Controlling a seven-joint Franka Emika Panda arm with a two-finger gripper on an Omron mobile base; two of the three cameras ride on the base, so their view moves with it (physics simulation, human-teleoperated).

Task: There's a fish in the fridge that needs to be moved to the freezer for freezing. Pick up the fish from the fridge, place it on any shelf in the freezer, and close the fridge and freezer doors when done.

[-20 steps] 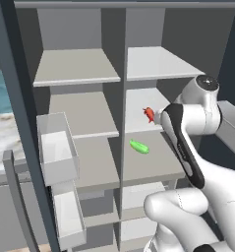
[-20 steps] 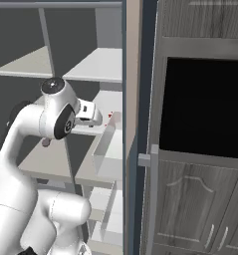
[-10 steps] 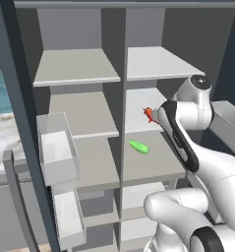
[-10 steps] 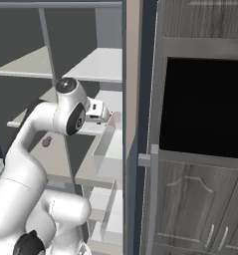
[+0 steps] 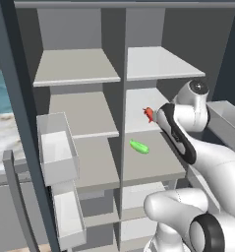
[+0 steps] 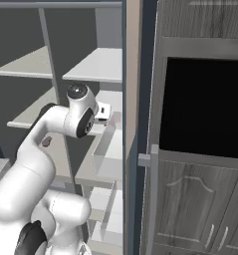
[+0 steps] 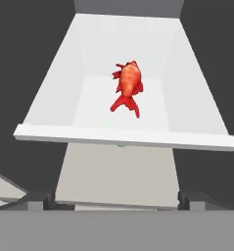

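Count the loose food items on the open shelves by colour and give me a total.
Red-orange: 1, the fish
Green: 1, the small vegetable
Purplish-brown: 1, the small dark item
Total: 3

A small green vegetable [image 5: 139, 146] lies alone; grey wood-grain cabinets [image 6: 200, 199] frame a black panel [image 6: 205, 107].

The red-orange fish [image 7: 128, 88] lies flat on a light grey shelf [image 7: 187, 98] in the open fridge [image 5: 153, 64], tail toward the shelf's front edge, doors open.
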